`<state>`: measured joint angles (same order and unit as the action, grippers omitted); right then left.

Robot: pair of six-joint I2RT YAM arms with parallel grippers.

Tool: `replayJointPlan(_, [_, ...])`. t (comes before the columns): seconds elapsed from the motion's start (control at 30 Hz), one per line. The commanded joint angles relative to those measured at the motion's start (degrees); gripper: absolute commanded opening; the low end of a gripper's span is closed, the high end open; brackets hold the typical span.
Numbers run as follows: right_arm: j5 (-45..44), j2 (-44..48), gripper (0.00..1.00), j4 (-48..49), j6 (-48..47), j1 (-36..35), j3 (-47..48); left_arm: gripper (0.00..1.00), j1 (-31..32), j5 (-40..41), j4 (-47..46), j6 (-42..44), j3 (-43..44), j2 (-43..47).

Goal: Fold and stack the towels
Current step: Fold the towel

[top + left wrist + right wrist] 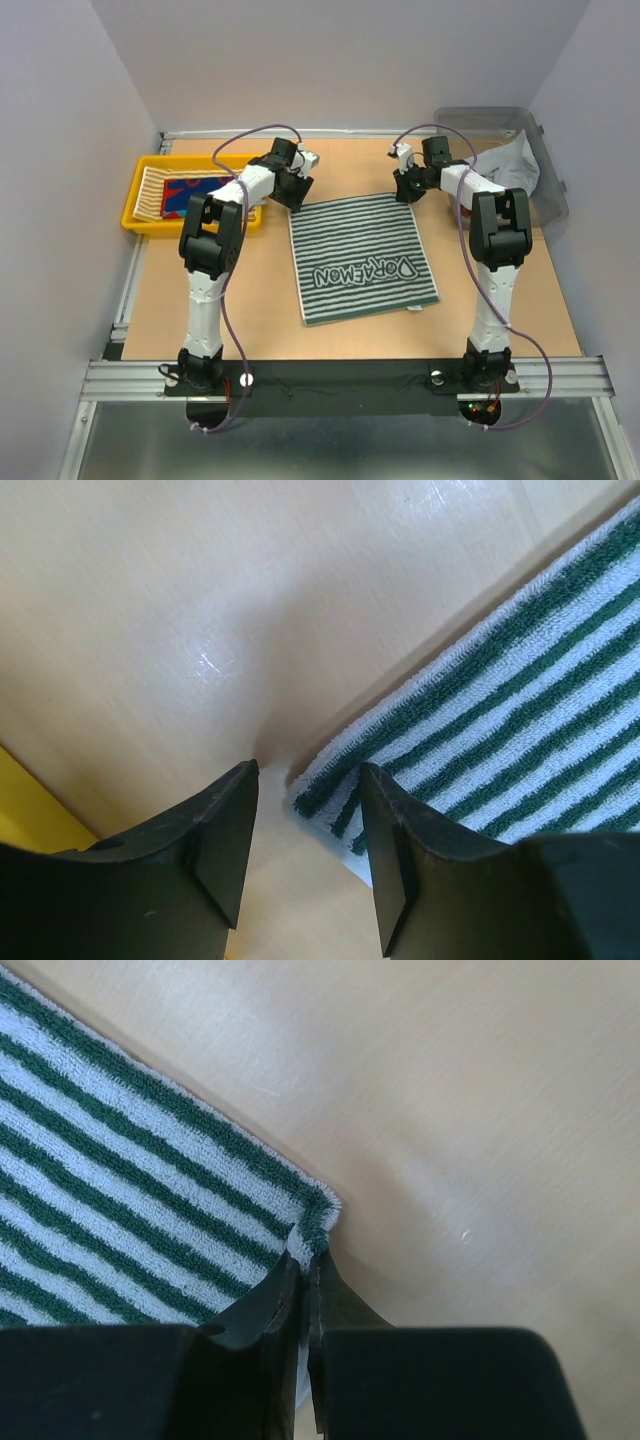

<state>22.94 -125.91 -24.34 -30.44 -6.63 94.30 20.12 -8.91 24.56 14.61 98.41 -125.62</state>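
right gripper [303, 1265] pinched on green-white striped terry towel [360, 255] corner; left gripper [307, 780] jaws apart astride other corner, should clamp fully before lifting.

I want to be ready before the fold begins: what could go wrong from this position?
1. The left tool stands open with only the corner tip of the striped towel between its jaws; closing may miss it.
2. The right tool pinches just the very edge of the other corner; it may slip during lifting and give a crooked fold.
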Motion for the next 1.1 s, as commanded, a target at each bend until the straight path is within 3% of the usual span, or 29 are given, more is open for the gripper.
replayJointPlan(0.0, [-3.4,-0.6,0.0,-5.7,-0.9,1.1,-2.3,0.54,-0.4,-2.9,1.5,0.7,2.8,-2.0])
replayJointPlan(0.03, [-3.3,-0.6,0.01,-5.7,-0.8,1.1,-2.3,0.5,-0.4,-3.1,1.8,0.5,2.8,-2.3])
replayJointPlan(0.2, [-3.9,0.0,0.0,-5.6,-0.9,1.1,-3.0,0.49,-0.7,-2.8,2.4,-0.1,0.6,-3.2])
replayJointPlan(0.23, [-4.0,0.0,0.01,-5.6,-0.9,1.1,-3.0,0.43,-0.8,-2.7,2.4,-0.2,0.0,-3.3])
replayJointPlan(0.37, [-4.2,0.0,0.0,-5.6,-0.7,1.1,-3.1,0.33,-1.1,-3.0,3.5,-0.3,0.0,-3.8])
replayJointPlan(0.6, [-5.4,0.0,0.01,-5.6,-0.7,1.1,-3.2,0.2,-1.7,-3.5,3.7,1.3,-0.8,-2.7])
replayJointPlan(0.77, [-7.1,0.2,0.01,-5.5,-0.7,1.4,-2.8,0.03,-3.0,-3.5,4.7,3.1,-0.8,-2.4])
replayJointPlan(1.07, [-6.4,2.0,0.01,-4.3,0.9,2.0,0.5,0.0,-3.7,-7.9,3.7,6.6,4.8,0.6])
